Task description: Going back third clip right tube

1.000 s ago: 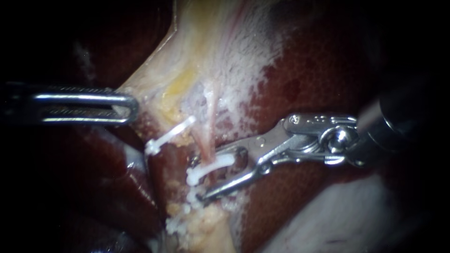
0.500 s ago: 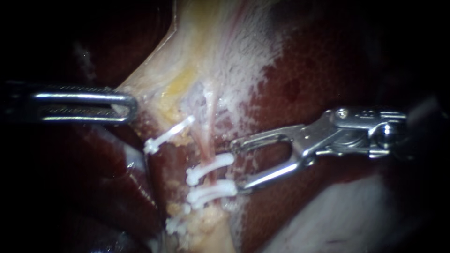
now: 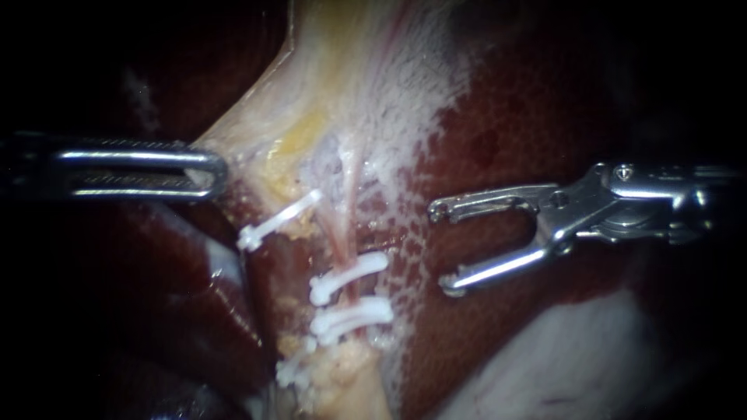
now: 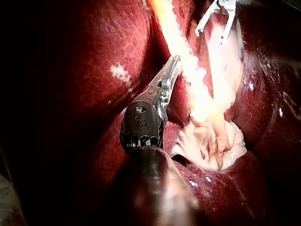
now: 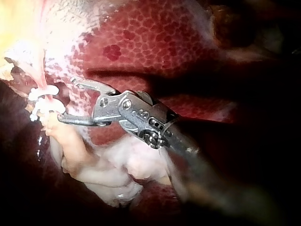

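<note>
A pale pink, faintly streaked tube (image 3: 348, 225) is seen against the dark red liver (image 3: 513, 109), which is patterned with a fine net of small cells. Several clips (image 3: 348, 278) are shown in white, most across the tube and one just beside it. Above the tube, pale tissue (image 3: 311, 93) is coloured cream with a yellow patch, and white speckling is spread along its edge toward the liver. The left instrument (image 3: 216, 176) and the right instrument (image 3: 445, 247) are finished in bright silver, the former's jaws being finely ridged.

Backdrop: dark red, mottled liver (image 3: 498, 117), wet and glistening under the lamp. Light is strongest on the central pale tissue (image 3: 342, 70) and falls off to black at the margins. The room beyond cannot be made out in any view
</note>
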Controlling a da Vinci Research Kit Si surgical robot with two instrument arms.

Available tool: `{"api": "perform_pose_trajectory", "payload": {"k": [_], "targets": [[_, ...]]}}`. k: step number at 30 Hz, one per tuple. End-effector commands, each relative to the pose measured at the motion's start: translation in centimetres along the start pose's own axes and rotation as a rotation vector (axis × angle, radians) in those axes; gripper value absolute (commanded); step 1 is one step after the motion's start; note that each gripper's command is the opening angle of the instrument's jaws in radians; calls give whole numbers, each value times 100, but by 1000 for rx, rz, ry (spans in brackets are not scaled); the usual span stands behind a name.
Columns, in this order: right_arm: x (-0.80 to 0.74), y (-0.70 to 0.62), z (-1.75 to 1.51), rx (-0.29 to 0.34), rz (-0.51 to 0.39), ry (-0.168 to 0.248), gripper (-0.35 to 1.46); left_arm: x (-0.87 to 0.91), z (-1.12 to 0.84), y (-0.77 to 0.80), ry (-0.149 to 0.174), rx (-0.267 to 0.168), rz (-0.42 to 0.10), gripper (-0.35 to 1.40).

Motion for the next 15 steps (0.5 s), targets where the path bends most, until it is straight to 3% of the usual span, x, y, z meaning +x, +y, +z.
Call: {"api": "perform_pose_trajectory", "payload": {"k": [1, 9, 15], "targets": [[0, 0, -1, 0, 0, 0, 57, 2, 0, 2, 0, 1, 0, -35], [0, -3, -1, 0, -1, 0, 58, 31, 12, 24, 29, -13, -1, -35], [0, -4, -1, 0, -1, -1, 58, 71, 38, 34, 75, -27, -23, -35]]}}
